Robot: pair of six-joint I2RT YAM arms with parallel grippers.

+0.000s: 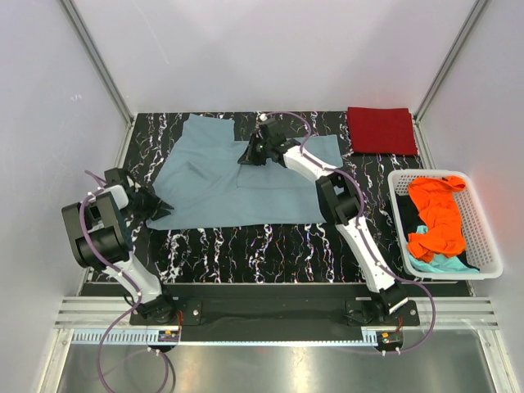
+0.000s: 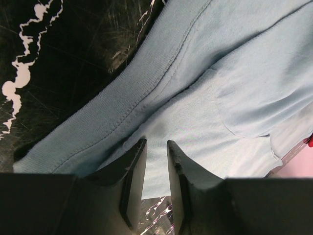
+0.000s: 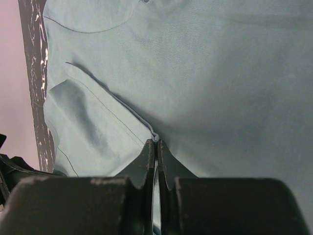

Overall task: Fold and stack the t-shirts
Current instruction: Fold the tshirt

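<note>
Left gripper (image 2: pixel 155 143) is partly open at the near-left hem of the grey-blue shirt (image 1: pixel 237 192), which is spread flat mid-table. Right gripper (image 3: pixel 155 142) pinches a fold toward the far edge (jaws nearly touching). The cloth looks light and limp and will likely sag, so we'd grip hems and corners. Dark red shirt (image 1: pixel 381 129) sits folded far right.

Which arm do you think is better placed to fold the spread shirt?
Likely right: the right gripper is shut on the grey-blue shirt's folded edge; the left gripper sits at the hem.
</note>
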